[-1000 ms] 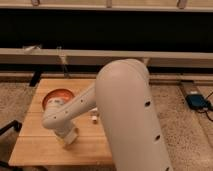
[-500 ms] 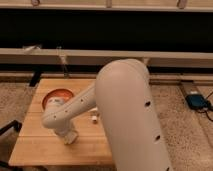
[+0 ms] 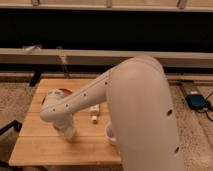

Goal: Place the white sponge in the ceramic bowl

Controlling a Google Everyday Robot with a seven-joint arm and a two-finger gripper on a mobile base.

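The ceramic bowl (image 3: 56,93) is orange-red and sits at the back left of the wooden table (image 3: 35,145). My white arm crosses over it and hides most of it. My gripper (image 3: 67,132) hangs low over the table's left front part, in front of the bowl. The white sponge does not show as a separate thing; it may be hidden by the arm or the gripper.
A small narrow white object (image 3: 95,112) lies mid-table next to my arm. The rim of a white cup (image 3: 109,135) peeks out from under my arm at the front. A dark wall and ledge run behind the table. A blue device (image 3: 196,101) lies on the floor at the right.
My arm has shifted a little and the gripper has risen slightly. The arm now covers more of the bowl than before.
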